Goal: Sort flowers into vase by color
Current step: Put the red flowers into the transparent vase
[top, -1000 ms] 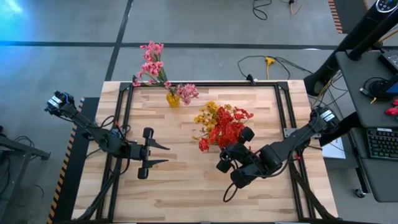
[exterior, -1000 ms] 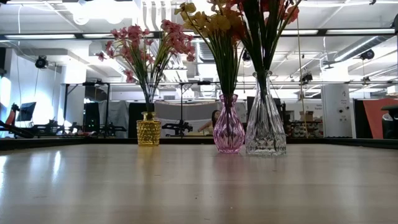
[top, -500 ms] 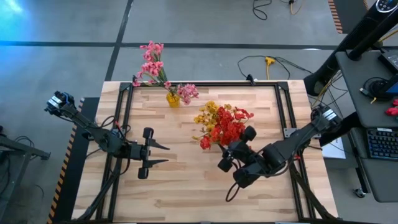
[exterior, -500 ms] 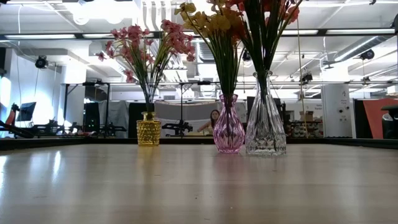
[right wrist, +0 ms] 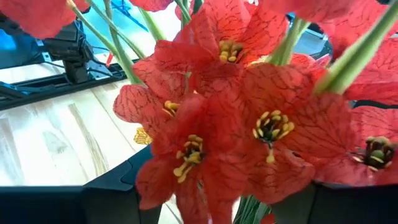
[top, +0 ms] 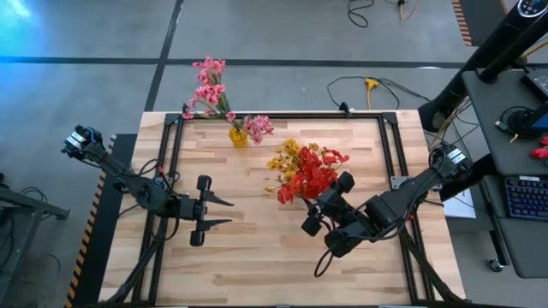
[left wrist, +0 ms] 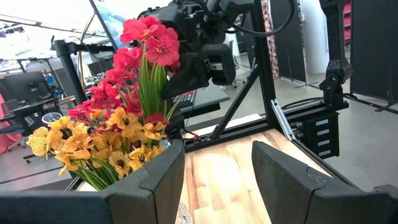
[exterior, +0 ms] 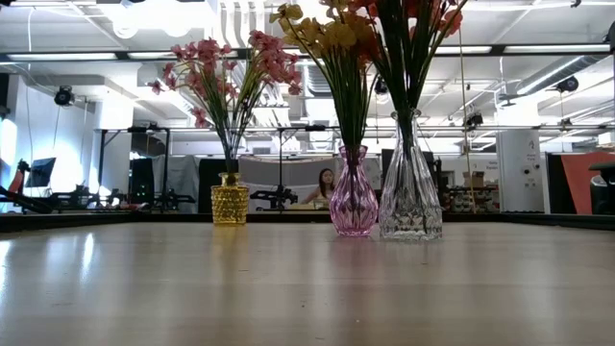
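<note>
Three vases stand on the table's far half. Pink flowers (top: pixel 208 85) stand in a yellow vase (exterior: pixel 230 205), yellow flowers (top: pixel 285 157) in a pink vase (exterior: pixel 354 204), and red flowers (top: pixel 312 175) in a clear glass vase (exterior: pixel 410 192). My right gripper (top: pixel 317 204) is open just near and right of the red blossoms. In the right wrist view its fingers (right wrist: pixel 106 196) stand on either side of the red blossoms (right wrist: pixel 249 124). My left gripper (top: pixel 224 213) waits open and empty at the table's left middle, pointing at the flowers (left wrist: pixel 217 180). My right gripper has red blossoms (right wrist: pixel 199 168) between its open fingers, coming level from the table's near right. I cannot tell whether a finger touches the petals. The flowers stand upright in their vase.
Black frame rails (top: pixel 282 116) run along the table's far, left and right edges. Bare wood (top: pixel 257 257) lies across the near half. A person (exterior: pixel 325 183) shows in the room behind the table. A desk with a keyboard (top: pixel 524 197) stands off the right edge.
My right gripper has opened a little wider, staying at the red flowers.
</note>
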